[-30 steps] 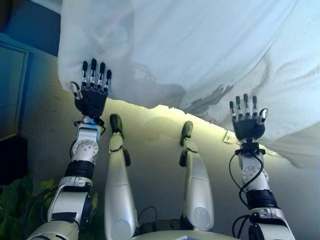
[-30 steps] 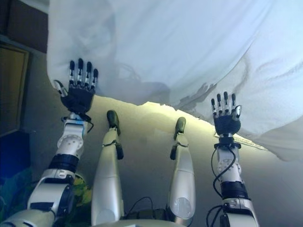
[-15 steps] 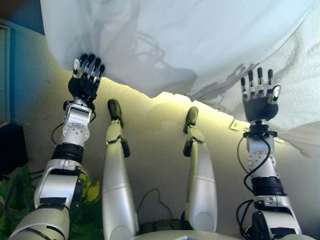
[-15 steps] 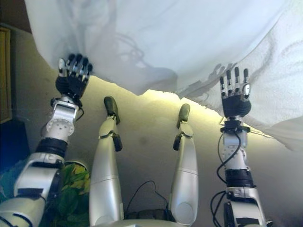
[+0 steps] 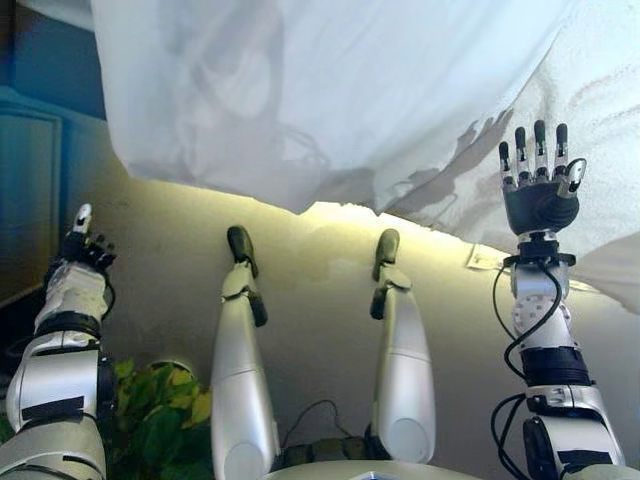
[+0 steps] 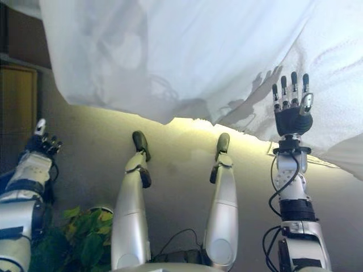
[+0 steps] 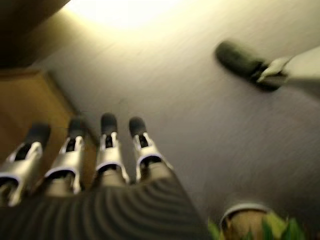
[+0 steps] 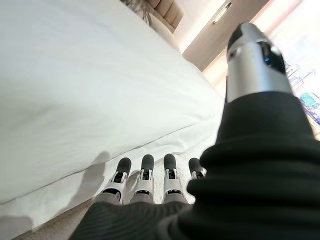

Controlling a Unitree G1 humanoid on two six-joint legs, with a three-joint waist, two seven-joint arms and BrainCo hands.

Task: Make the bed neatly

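A white duvet [image 5: 350, 90] hangs over the bed's near edge, rumpled, with its lower hem uneven above the floor. A white textured sheet [image 5: 610, 90] lies under it on the right. My right hand [image 5: 540, 190] is open, fingers straight, held above the sheet's hanging edge; it also shows in the right wrist view [image 8: 145, 175], with the duvet [image 8: 75, 90] past its fingertips. My left hand [image 5: 80, 248] is low at the left, away from the bedding and empty. In the left wrist view its fingers [image 7: 107, 150] are relaxed and point at the bare floor.
A wooden cabinet [image 6: 20, 107] stands at the left beside the bed. A potted green plant [image 5: 160, 400] sits on the floor at the lower left; its pot rim [image 7: 245, 207] shows in the left wrist view. A small white tag [image 5: 485, 260] hangs under the sheet's edge.
My left hand has come off the duvet's left corner and dropped down and to the left. My right hand has moved a little sideways above the sheet. The view has shifted.
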